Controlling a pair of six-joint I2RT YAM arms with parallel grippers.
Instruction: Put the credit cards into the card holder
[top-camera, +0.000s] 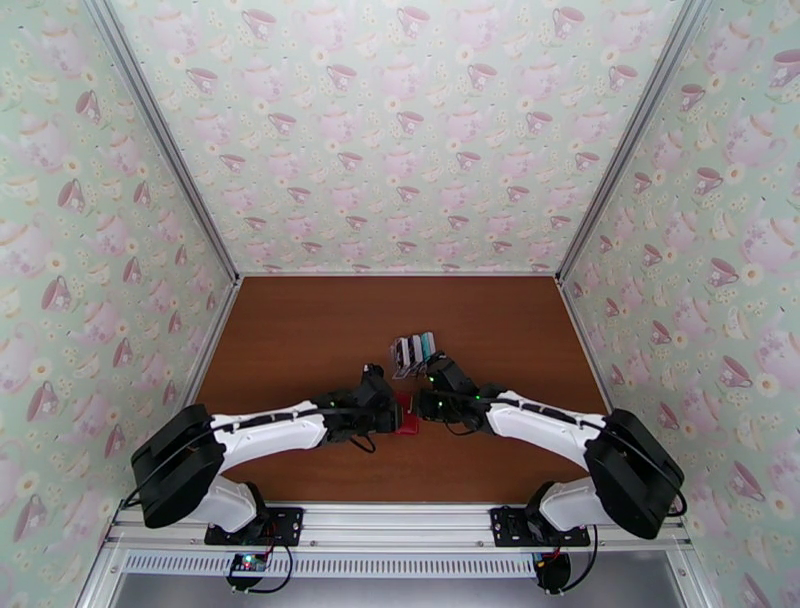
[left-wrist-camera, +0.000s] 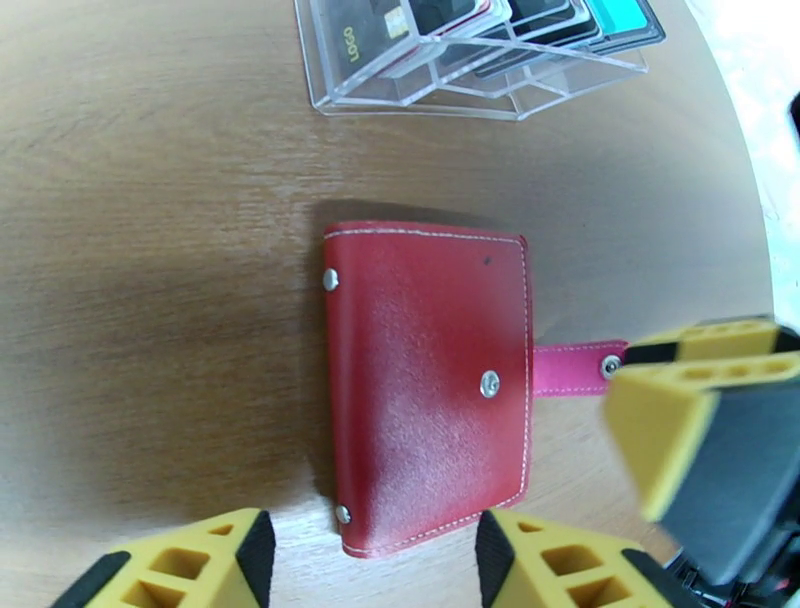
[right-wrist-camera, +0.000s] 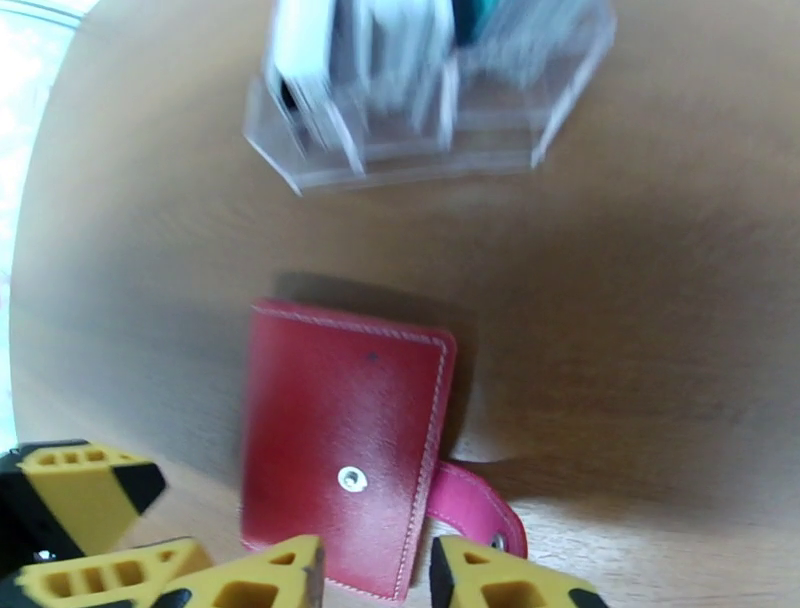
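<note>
Red leather-like folding wallet (left-wrist-camera: 430, 385), the card holder, lies closed and flat on the brown wood-grain table (top-camera: 300, 340). It is near the table's middle, well apart from every edge. Its pink snap tab (left-wrist-camera: 565, 368) sticks out unfastened to the right. Bare wood lies open to the left, right and far side, up to the teacup-patterned walls (top-camera: 400, 130).

Just past the wallet's far edge, across a strip of bare table, stands a clear plastic slotted stand (left-wrist-camera: 470, 80). It holds the credit cards (left-wrist-camera: 540, 12) on edge: black and white ones and a teal one. The word "LOGO" reads on a black card (left-wrist-camera: 352, 45) at the stand's left end, beside a gold chip. Other print is too small to make out.

At the wallet's near end, the left gripper (left-wrist-camera: 375, 545) has its yellow fingers spread wide, gripping nothing. The right gripper (right-wrist-camera: 378, 565) comes in from the right with its jaws narrowly parted. The wallet's right edge shows in the gap, and one fingertip is at the tab's snap end. The two grippers crowd close together over the wallet.
</note>
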